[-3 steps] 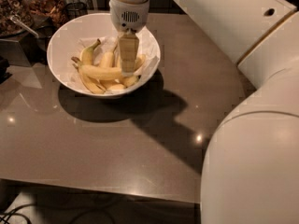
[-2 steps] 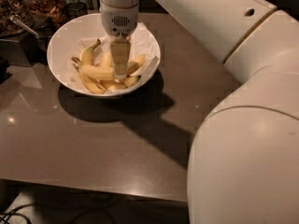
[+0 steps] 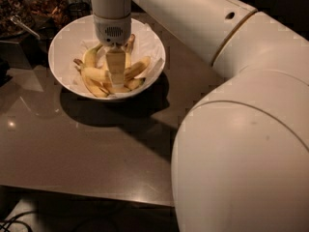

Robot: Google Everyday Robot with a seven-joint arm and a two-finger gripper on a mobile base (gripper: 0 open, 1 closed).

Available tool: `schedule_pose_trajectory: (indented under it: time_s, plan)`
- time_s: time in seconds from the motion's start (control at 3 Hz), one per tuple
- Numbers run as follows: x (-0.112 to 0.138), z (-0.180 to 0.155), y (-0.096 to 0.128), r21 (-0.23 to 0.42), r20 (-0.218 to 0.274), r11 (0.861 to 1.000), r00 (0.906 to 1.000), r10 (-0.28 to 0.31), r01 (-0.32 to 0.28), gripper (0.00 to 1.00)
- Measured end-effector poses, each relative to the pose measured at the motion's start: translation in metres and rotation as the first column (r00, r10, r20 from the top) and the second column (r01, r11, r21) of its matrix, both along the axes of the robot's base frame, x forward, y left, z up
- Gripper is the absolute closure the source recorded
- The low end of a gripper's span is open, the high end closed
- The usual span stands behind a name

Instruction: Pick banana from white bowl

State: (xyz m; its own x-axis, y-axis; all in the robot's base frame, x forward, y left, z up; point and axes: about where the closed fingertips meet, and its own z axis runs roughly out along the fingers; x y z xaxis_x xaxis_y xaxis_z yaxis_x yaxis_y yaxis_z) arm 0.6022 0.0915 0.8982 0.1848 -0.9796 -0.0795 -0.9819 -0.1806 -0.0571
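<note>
Single arm is reaching in from the right side of the camera view, wrist pointing straight down over the white bowl. The gripper is sitting low inside the bowl, tip down among the fruit, near the bowl's middle. Only one flat pale side is facing the camera, so I cannot tell if it is open, closed, or holding anything.

The banana is lying in the bowl on the crinkled white paper lining, just left of the gripper and seeming to touch it or pass under it; contact is hidden. Its long axis is running roughly left to right across the bowl, with the dark stem end toward the left rim and the other end disappearing behind the gripper. It is looking smooth, pale yellow and gently curved.

A second banana is curving along the left wall beneath it. A shorter banana is angling up on the right, so neighbours are crowding both sides.

Judgement: the grasp is needing to close across the short width, not along the length, without catching a neighbour.

The bowl is resting on a dark brown table, with dark clutter at top left
</note>
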Motion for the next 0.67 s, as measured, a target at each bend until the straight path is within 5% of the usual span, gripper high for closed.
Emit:
schedule_pose_trajectory:
  time_s: [0.33, 0.67]
  plan:
    - [0.0064, -0.0103, -0.0010, -0.031, -0.002, 0.999, 1.0000, 0.007, -0.007, 0.32]
    - [0.0054, -0.0171, -0.0026, -0.065, 0.014, 0.997, 0.9993, 0.035, -0.034, 0.50]
